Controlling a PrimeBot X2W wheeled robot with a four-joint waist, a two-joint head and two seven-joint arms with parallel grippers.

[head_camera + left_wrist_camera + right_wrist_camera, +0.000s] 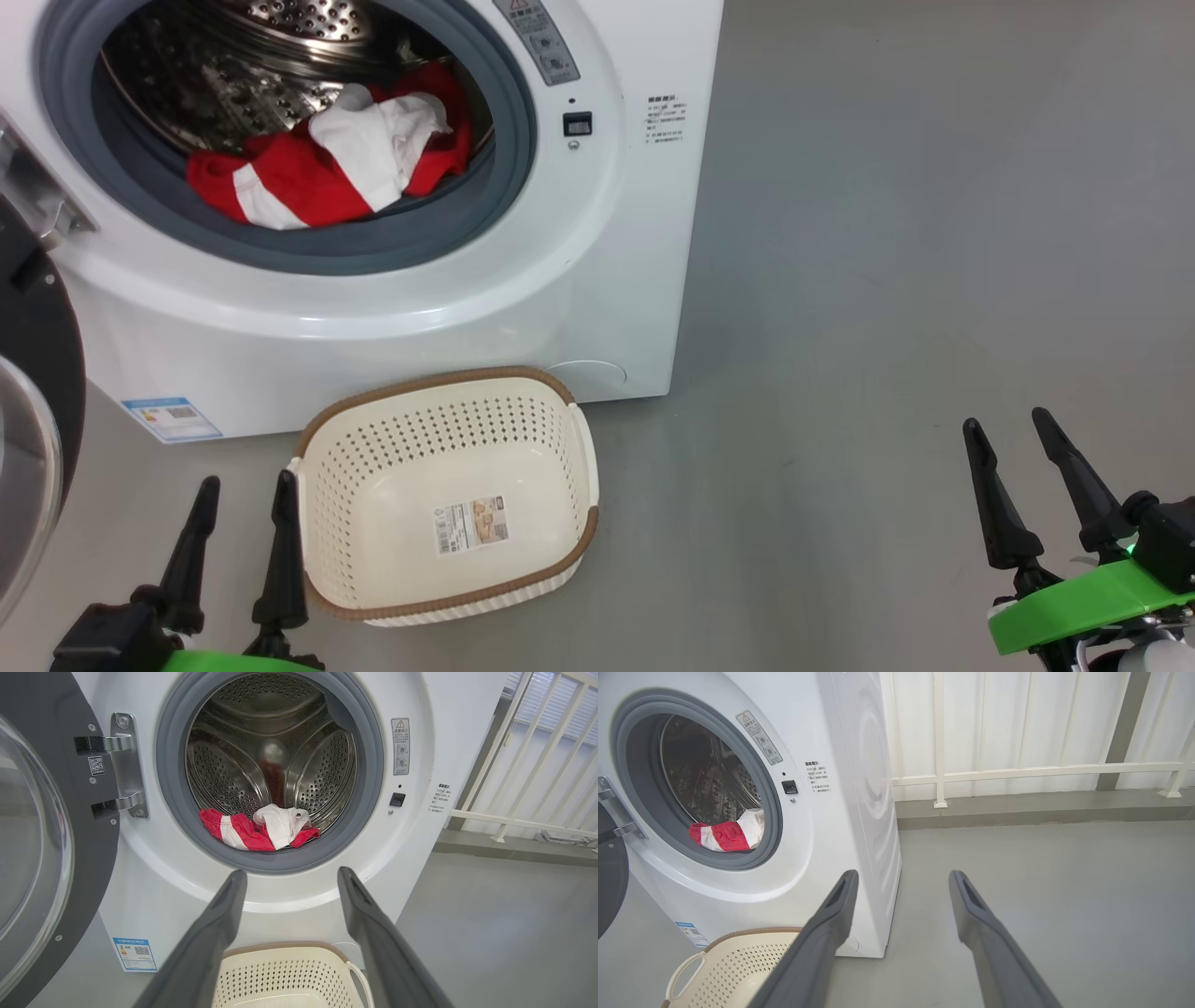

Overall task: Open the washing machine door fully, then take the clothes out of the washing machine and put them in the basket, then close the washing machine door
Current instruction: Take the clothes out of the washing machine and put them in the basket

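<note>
At the front edge of the drum (233, 75): the clothes (327, 173) lay in a low pile inside the washing machine (373, 317), just behind the grey ring (373, 252).
Door: the washing machine door (37, 373) stood swung wide to the left, so taking the clothes out looked like the next step.
Basket: the basket (439, 378) sat on the floor (887, 280) close to the machine's front, open side up, with no clothes in it.
Left hand: the left hand (247, 479) hung just beside the basket's left side, fingers apart, holding nothing.
Right hand: the right hand (1006, 420) hung well off to the right over bare floor, fingers apart, holding nothing.
How to do it well: the left hand looked nearer. It should go in through the middle of the hole, pinch the bunched white part on top, and lift high over the ring so nothing snags.
Which way the pile ran: long from side to side across the drum, red end to the left.
</note>
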